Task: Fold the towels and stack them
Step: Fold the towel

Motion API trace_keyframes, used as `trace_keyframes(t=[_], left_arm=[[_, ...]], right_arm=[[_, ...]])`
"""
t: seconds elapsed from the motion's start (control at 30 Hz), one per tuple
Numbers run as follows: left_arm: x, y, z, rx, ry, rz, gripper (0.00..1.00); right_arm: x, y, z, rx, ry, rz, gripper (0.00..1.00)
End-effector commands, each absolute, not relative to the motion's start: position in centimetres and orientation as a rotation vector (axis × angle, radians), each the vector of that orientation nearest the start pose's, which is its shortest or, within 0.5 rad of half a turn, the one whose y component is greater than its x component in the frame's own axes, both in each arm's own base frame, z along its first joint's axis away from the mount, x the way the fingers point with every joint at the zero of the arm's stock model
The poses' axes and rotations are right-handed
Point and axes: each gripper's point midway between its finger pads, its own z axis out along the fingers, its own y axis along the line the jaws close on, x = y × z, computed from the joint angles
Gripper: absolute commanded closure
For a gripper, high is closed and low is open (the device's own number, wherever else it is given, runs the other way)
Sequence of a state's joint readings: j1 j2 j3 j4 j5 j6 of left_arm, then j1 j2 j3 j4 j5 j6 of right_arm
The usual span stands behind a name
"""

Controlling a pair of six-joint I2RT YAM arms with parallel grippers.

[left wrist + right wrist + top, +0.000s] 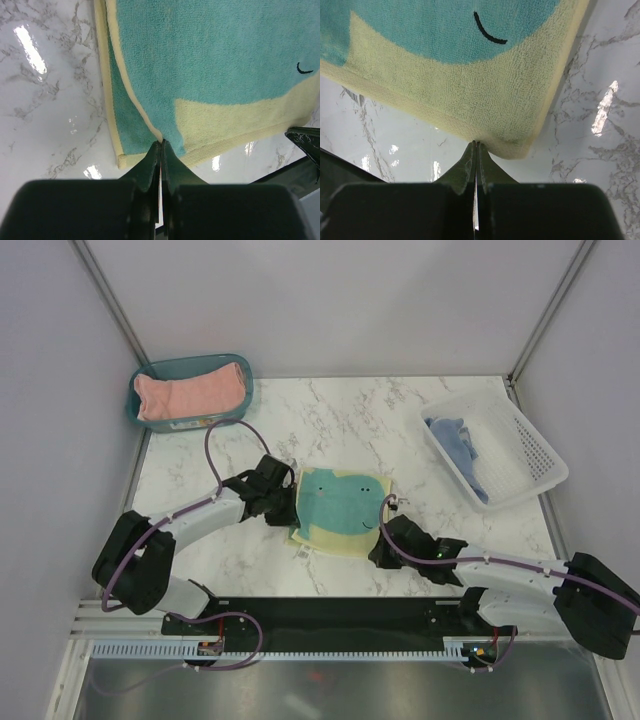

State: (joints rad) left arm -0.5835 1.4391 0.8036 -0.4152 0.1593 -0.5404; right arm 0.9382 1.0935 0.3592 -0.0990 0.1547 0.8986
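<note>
Marble bench [300,430] carries the folded whale towel [340,508] at its middle; our left tool [161,144] and right tool [476,144] sit closed, tips touching its hem; we fear a drag would rumple the fold.

1 pink towel [190,392], 1 whale-print towel [340,505], 1 blue towel [458,440], 1 bin [247,375], 1 basket [530,455], 2 grippers [294,503] [379,544]

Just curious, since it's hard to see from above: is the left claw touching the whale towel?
Touching. The left wrist view shows the left claw, closed, with its tips on the towel at its near edge, no gap between them.
</note>
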Motion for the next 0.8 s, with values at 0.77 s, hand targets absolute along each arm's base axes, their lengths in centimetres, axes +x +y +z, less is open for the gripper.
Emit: trace_keyframes(t=[0.77], left_arm=[[23.7,-18.1,1.2,0.136,2.764,-0.368,0.98]], right_arm=[[27.4,19.8,10.4,0.181,2.274,0.343,0.69]])
